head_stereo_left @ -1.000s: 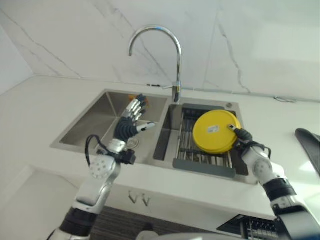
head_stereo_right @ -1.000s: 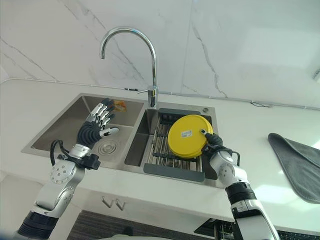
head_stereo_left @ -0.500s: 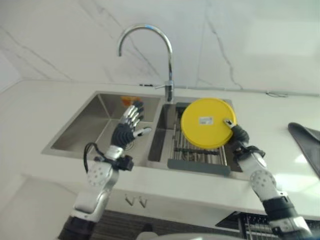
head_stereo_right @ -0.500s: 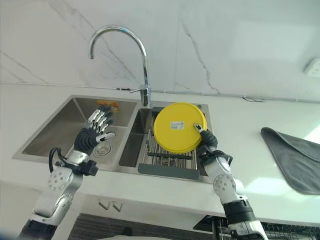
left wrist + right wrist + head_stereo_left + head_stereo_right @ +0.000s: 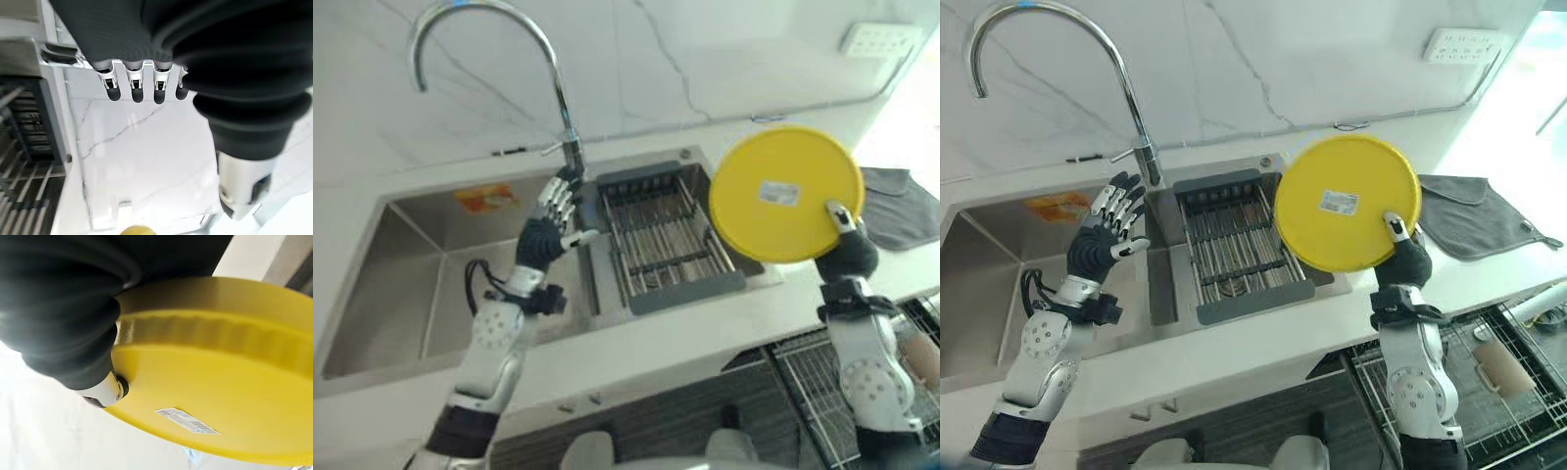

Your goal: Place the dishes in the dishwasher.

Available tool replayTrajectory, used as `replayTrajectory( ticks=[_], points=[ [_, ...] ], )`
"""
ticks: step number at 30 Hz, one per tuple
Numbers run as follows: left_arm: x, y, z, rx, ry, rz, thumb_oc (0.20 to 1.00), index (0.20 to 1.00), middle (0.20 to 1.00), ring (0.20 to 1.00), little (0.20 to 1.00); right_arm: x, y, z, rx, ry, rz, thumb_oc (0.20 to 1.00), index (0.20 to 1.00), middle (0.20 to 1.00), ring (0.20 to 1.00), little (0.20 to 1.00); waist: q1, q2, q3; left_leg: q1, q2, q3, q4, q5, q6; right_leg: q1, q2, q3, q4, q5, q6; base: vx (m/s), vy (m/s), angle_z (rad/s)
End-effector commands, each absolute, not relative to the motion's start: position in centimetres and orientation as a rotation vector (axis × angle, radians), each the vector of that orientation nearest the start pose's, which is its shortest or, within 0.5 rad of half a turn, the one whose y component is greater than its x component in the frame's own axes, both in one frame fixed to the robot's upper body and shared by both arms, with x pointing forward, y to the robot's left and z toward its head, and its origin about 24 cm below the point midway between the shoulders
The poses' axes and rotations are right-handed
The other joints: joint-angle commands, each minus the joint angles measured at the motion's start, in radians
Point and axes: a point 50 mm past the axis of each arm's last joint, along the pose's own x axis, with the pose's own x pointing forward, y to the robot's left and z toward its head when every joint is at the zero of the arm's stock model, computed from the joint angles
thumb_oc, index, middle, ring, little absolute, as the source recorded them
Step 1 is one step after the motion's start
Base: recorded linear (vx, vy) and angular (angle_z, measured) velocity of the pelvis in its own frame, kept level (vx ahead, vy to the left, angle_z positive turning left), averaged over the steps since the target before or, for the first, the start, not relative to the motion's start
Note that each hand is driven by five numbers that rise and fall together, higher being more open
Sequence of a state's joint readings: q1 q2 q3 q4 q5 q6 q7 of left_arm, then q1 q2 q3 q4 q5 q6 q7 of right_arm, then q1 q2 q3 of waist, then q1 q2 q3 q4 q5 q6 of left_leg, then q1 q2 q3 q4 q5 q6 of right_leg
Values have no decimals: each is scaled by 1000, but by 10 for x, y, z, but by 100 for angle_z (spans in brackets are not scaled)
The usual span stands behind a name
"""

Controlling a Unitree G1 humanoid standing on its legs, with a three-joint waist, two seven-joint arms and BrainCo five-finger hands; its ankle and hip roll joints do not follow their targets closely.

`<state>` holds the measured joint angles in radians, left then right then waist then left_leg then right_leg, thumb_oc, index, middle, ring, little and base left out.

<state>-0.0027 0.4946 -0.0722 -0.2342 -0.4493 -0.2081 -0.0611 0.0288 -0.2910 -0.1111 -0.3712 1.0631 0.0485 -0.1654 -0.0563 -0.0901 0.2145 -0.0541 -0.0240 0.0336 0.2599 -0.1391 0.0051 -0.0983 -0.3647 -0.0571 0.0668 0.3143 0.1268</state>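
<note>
One dish: yellow plate (image 5: 1348,203), pinched at its lower rim by the right hand (image 5: 1400,257), thumb on the labelled underside.
Change: lifted clear of the sink rack (image 5: 1239,250) where it leaned a second ago; now held in the air above the counter edge, so the carry toward the dishwasher rack (image 5: 1469,367) at lower right looks underway.
Facing: tilted, underside toward the camera; round, no long axis.
Left hand (image 5: 548,227): fingers spread, holding nothing, over the sink (image 5: 401,264).
</note>
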Motion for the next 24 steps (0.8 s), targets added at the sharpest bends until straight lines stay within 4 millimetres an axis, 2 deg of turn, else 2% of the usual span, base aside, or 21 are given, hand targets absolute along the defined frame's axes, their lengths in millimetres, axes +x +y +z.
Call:
replayTrajectory(
  ticks=[1, 2, 3, 5, 7, 9, 10, 11, 12, 13, 15, 18, 22, 24],
  points=[
    [226, 197, 145, 84, -507, -230, 1000, 1000, 1000, 1000, 1000, 250, -203, 162, 728, -395, 171, 200, 200, 200, 200, 200, 44, 57, -34, 233, 33, -47, -238, 2, -27, -34, 76, -53, -20, -54, 87, -222, 273, -119],
    [226, 197, 146, 98, -518, -231, 1000, 1000, 1000, 1000, 1000, 249, -203, 164, 721, -403, 180, 200, 200, 200, 200, 200, 39, 57, -36, 224, 28, -41, -248, 22, -19, -30, 109, -30, -7, -73, 74, -284, 274, -90],
    [225, 195, 148, 112, -537, -226, 1000, 1000, 1000, 1000, 1000, 247, -204, 170, 719, -420, 194, 200, 200, 200, 200, 200, 43, 61, -44, 214, 28, -30, -259, 31, -6, 3, 155, -26, 25, -119, 62, -292, 193, -49],
    [225, 191, 148, 112, -541, -229, 1000, 1000, 1000, 1000, 1000, 246, -204, 174, 717, -444, 211, 200, 200, 200, 200, 200, 55, 54, -52, 191, 23, -15, -258, 45, 13, 36, 186, -34, 95, -168, 46, -266, 113, -5],
    [224, 185, 147, 115, -539, -246, 1000, 1000, 1000, 1000, 1000, 242, -201, 180, 711, -469, 226, 200, 200, 200, 200, 200, 69, 40, -56, 160, 18, -13, -244, 57, 32, 50, 199, -39, 180, -176, 34, -289, -7, -10],
    [224, 182, 146, 117, -541, -264, 1000, 1000, 1000, 1000, 1000, 243, -197, 182, 713, -481, 239, 200, 200, 200, 200, 200, 100, 33, -55, 133, 29, 7, -237, 68, 38, 73, 161, -96, 231, -168, 34, -310, -141, -18],
    [225, 181, 147, 126, -542, -269, 1000, 1000, 1000, 1000, 1000, 245, -190, 182, 717, -481, 263, 200, 200, 200, 200, 200, 137, 24, -64, 102, 49, 33, -236, 85, 27, 126, 99, -155, 205, -154, 41, -342, -323, -51],
    [225, 182, 147, 138, -542, -273, 1000, 1000, 1000, 1000, 1000, 246, -189, 182, 714, -476, 272, 200, 200, 200, 200, 200, 158, 16, -69, 91, 67, 59, -233, 90, 13, 173, 55, -186, 171, -135, 57, -353, -413, -98],
    [225, 183, 149, 144, -544, -272, 1000, 1000, 1000, 1000, 1000, 246, -188, 183, 715, -472, 287, 200, 200, 200, 200, 200, 166, 8, -72, 82, 88, 84, -229, 95, -1, 195, 27, -201, 142, -118, 71, -322, -485, -125],
    [228, 182, 154, 160, -550, -278, 1000, 1000, 1000, 1000, 1000, 245, -187, 184, 715, -474, 294, 200, 200, 200, 200, 200, 168, -5, -74, 57, 123, 112, -211, 104, -26, 227, 17, -208, 78, -133, 85, -334, -497, -129],
    [231, 180, 159, 197, -565, -286, 1000, 1000, 1000, 1000, 1000, 241, -190, 185, 715, -474, 292, 200, 200, 200, 200, 200, 158, -21, -76, 18, 172, 143, -167, 113, -56, 256, 33, -223, 18, -188, 99, -301, -407, -108],
    [232, 179, 163, 218, -587, -260, 1000, 1000, 1000, 1000, 1000, 241, -191, 187, 705, -462, 302, 200, 200, 200, 200, 200, 148, -18, -76, 9, 235, 173, -170, 148, -99, 275, 60, -249, -55, -241, 100, -273, -329, -97],
    [233, 178, 162, 196, -591, -216, 1000, 1000, 1000, 1000, 1000, 241, -191, 189, 689, -464, 332, 200, 200, 200, 200, 200, 116, -9, -80, 29, 296, 173, -225, 202, -139, 264, 121, -188, -87, -287, 90, -245, -369, -101],
    [236, 173, 160, 207, -593, -204, 1000, 1000, 1000, 1000, 1000, 241, -189, 191, 680, -465, 351, 200, 200, 200, 200, 200, 95, -2, -80, 25, 338, 155, -253, 239, -170, 252, 161, -152, -109, -294, 63, -307, -552, -46]
  ],
)
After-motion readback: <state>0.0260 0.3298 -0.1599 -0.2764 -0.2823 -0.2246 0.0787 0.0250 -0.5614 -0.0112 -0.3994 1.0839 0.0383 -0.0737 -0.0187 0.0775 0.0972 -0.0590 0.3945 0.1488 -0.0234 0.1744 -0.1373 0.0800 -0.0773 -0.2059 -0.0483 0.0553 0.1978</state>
